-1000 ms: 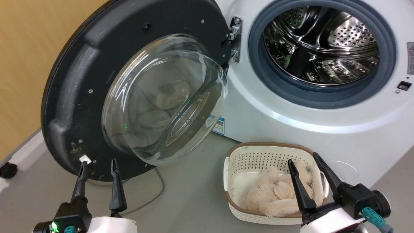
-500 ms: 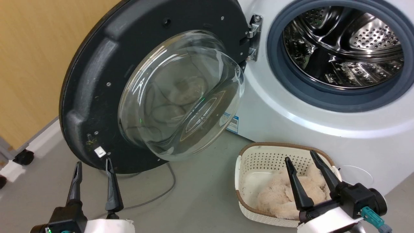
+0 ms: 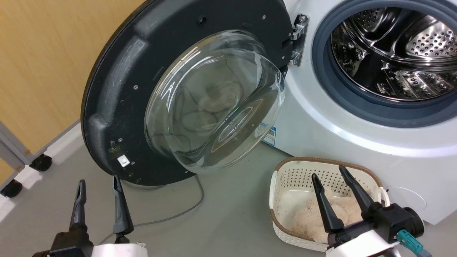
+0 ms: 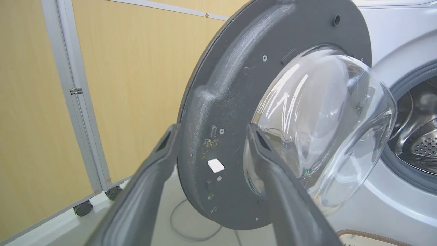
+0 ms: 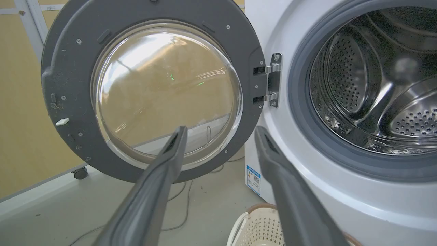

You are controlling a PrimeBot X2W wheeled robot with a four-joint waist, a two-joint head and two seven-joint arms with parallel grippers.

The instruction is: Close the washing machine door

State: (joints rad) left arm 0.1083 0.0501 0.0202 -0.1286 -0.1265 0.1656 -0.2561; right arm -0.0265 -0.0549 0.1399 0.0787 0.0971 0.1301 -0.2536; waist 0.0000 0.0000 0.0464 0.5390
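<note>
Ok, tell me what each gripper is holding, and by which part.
Nothing is held. The left gripper stands open, short of the washing machine door; the right gripper stands open by the basket.

Large round washing machine door point(image 3: 117, 89): inner face matt black plastic, speckled, slightly rough; centre bowl clear glass, smooth, glossy. Small hinge point(image 3: 298, 32): bright metal. Perforated drum point(image 3: 392, 46): polished steel. Grey ring point(image 3: 323, 67) around drum: matt rubber. Rectangular white basket point(image 3: 303, 178): perforated matt plastic. Beige cloth point(image 3: 310, 217) inside: fluffy.
</note>
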